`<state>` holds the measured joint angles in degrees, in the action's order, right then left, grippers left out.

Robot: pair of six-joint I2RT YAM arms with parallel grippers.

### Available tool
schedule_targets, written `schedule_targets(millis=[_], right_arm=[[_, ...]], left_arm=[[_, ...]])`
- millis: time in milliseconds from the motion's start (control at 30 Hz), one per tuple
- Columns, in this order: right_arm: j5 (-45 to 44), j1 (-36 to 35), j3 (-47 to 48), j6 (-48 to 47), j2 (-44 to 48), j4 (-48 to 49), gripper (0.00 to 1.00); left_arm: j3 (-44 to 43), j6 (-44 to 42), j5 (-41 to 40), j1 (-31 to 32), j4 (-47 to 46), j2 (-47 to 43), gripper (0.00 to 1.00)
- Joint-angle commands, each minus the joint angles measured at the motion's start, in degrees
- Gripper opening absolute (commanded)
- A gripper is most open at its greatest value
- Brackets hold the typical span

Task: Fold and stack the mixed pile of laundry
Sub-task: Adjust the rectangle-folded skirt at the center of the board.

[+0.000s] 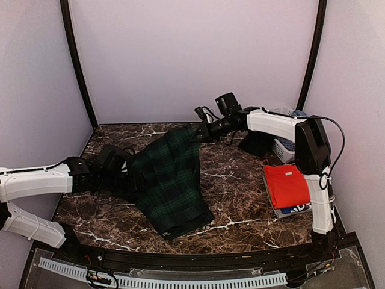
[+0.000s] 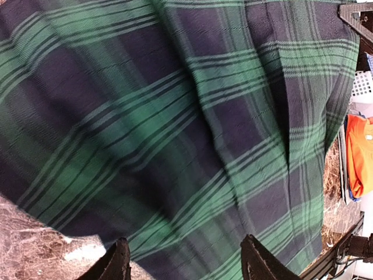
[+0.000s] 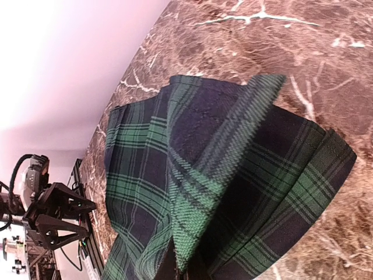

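Note:
The dark green tartan skirt (image 1: 171,180) lies spread over the middle of the marble table, its far end lifted. My right gripper (image 1: 196,133) is shut on that raised far edge; in the right wrist view the skirt (image 3: 233,175) drapes over the gripper (image 3: 186,275) and hides its fingers. My left gripper (image 1: 128,174) sits low at the skirt's left edge. It is open, and in the left wrist view the tartan skirt (image 2: 186,128) fills the frame beyond the gripper (image 2: 186,261). A folded red-orange T-shirt (image 1: 286,184) lies at the right.
The red T-shirt rests on a blue garment (image 1: 299,208) on a flat grey tray (image 1: 275,211). A white slotted basket (image 1: 284,150) with clothes stands at the back right, a black garment (image 1: 258,143) hanging at its side. Purple walls enclose the table.

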<state>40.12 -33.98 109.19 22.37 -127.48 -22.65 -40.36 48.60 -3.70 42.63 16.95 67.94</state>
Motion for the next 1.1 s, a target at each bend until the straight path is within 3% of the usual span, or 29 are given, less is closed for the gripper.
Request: schedule_targets(millis=[0,433,600,767,867,900,1067], right_arm=[[0.2,2.1,-2.1,-0.3,-3.7,2.1,0.0],[-10.8,3.7,-3.4,-2.9,-9.9,0.1,0.0],[-12.4,5.2,-6.7,-3.7,-8.7,0.1,0.0],[-11.5,6.4,-10.5,-5.0,-5.0,0.1,0.01],[-10.0,6.4,-13.1,-6.0,-0.7,0.2,0.31],[-9.7,6.4,-13.7,-6.3,0.9,0.4,0.37],[-9.5,6.3,-14.8,-7.9,9.3,-1.4,0.45]], left_arm=[[-0.7,-1.0,0.0,-1.0,-0.4,0.9,0.64],[-0.1,-2.3,4.4,-5.2,-12.4,15.3,0.63],[-4.4,-7.0,7.2,-7.6,-14.4,24.1,0.59],[-10.4,-14.4,9.8,-8.3,-12.2,25.9,0.59],[-11.3,-19.6,11.4,-8.2,-10.5,21.9,0.65],[-11.2,-20.5,11.9,-8.1,-9.5,19.2,0.66],[-9.3,-27.7,8.4,-3.6,-5.8,8.3,0.73]])
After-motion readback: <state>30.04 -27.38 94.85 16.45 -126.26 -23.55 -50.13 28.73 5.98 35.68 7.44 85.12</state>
